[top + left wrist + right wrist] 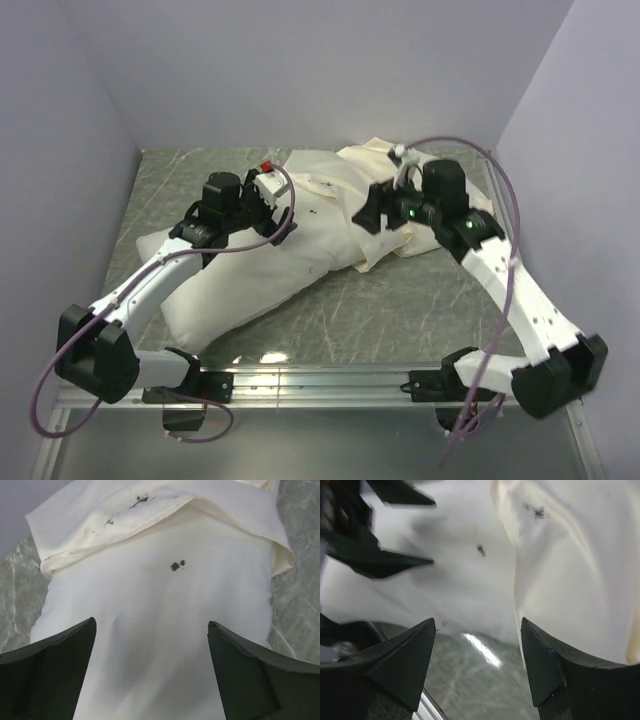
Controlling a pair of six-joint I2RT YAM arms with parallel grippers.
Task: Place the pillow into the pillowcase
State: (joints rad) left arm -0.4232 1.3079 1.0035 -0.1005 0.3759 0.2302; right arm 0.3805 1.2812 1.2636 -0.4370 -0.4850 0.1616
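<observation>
Grey marbled table [400, 300]: white pillow [250, 285] lies diagonally, near left to far centre; cream pillowcase [365, 160] covers its far end.

Layout, top view: plump white stuffed rectangular pillow [245, 285] lies diagonally on the grey marbled bench [420, 310], one end near the near-left corner, the other running toward the far-right corner. That far end sits inside the mouth of the thin cream fabric pillowcase [345, 175], which lies at the far edge, right of centre. The near part of the pillow is outside the case.

Left claw [282, 225] is above the pillow's middle, just before the case mouth. Right claw [368, 218] is above the case, near its mouth, opposite the left claw.
</observation>
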